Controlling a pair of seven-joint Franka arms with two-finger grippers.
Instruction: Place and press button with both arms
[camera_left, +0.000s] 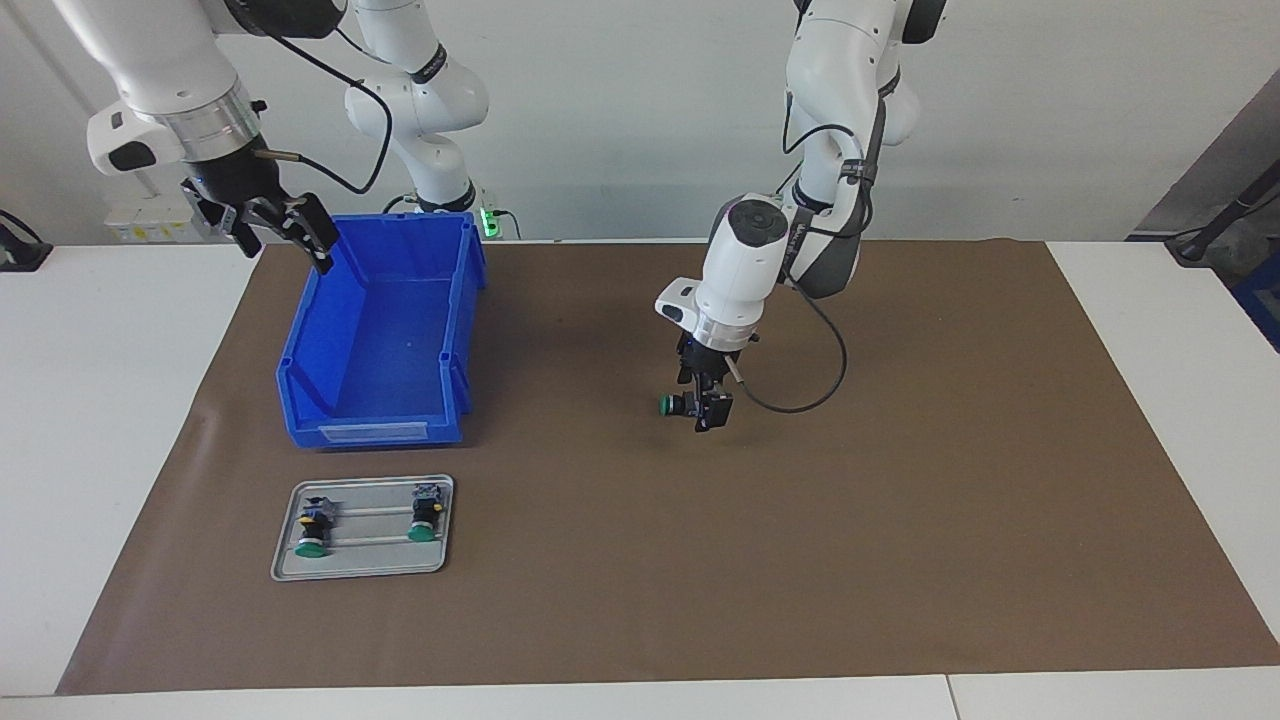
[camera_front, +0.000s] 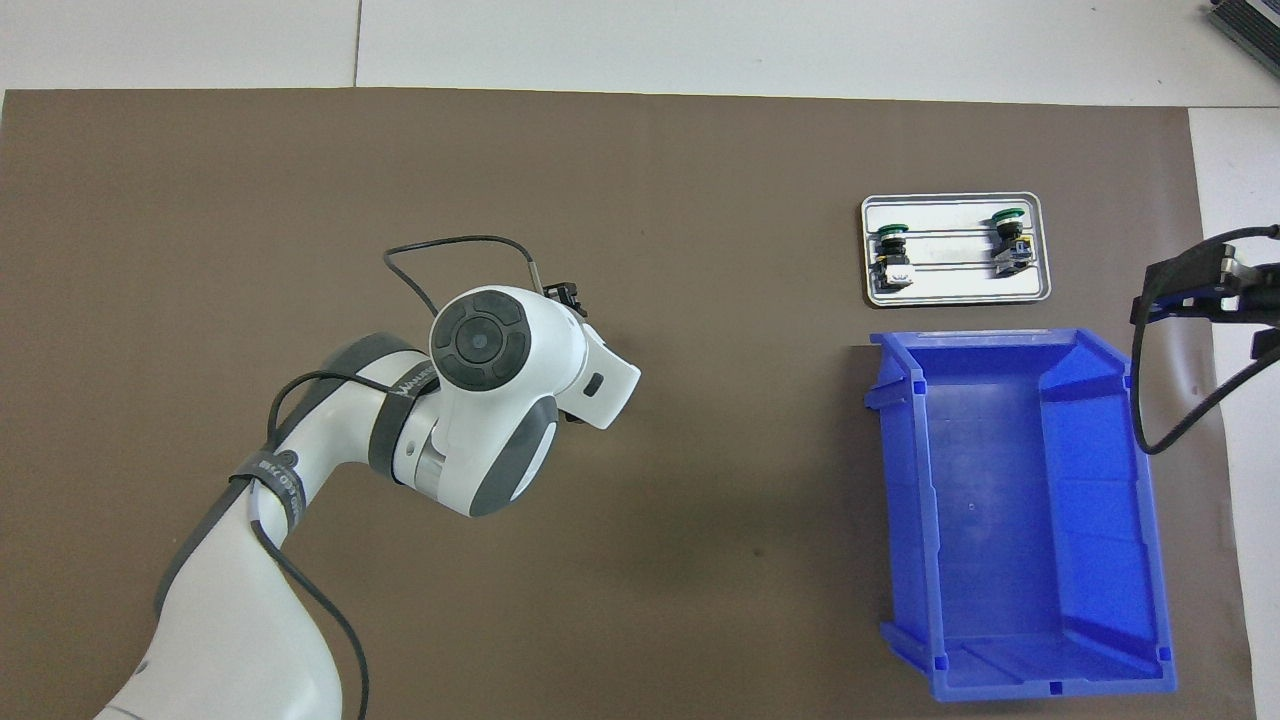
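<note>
Button (camera_left: 672, 404) is lying on its side in the middle of the mat; left gripper (camera_left: 708, 408), fingers apart, is lowering towards it. Right gripper (camera_left: 285, 232), fingers apart, is hovering over the bin's rim.

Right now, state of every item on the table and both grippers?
button: lying on its side on the mat, left gripper above it
left gripper: open, lowering towards the button
right gripper: open, raised over the bin's edge, waiting
blue bin: upright, empty
metal tray: flat on the mat, holds two buttons lying down
</note>
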